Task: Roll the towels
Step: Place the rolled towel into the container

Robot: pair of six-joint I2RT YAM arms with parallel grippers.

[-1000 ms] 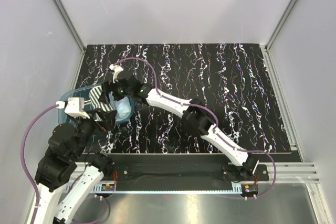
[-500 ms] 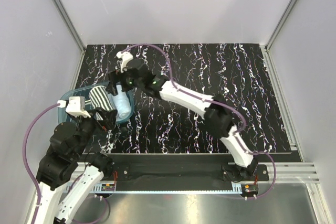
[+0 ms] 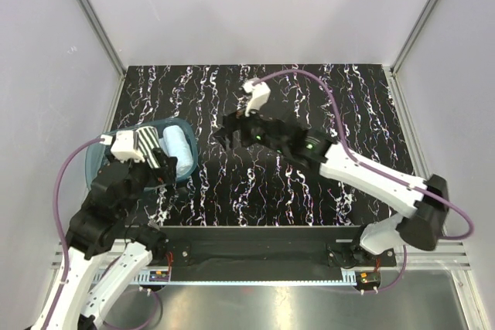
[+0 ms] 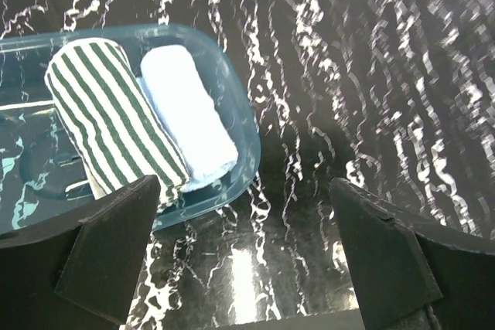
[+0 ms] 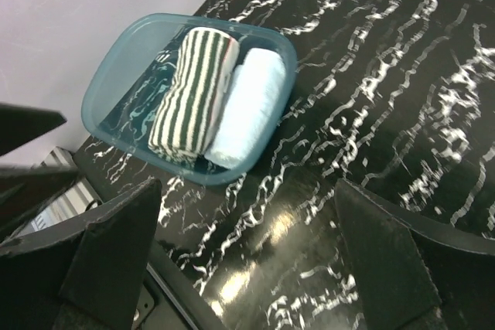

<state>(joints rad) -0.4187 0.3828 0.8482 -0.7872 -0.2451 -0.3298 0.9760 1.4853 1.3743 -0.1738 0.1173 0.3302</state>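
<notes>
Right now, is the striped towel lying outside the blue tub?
No, the rolled striped towel lies inside the tub, side by side with the rolled light blue towel.

L arm point(image 3: 128, 262) & R arm point(image 3: 370, 178): white links, blk joints, 2 purple cables point(image 3: 302, 73), blk jaws.

The black worktop point(image 3: 371, 113), streaked all over with white marble-like veins and glossy toward its front edge, carries a translucent blue plastic tub point(image 5: 124, 75) with rounded corners, standing flat on it near the left edge, toward the front.
</notes>
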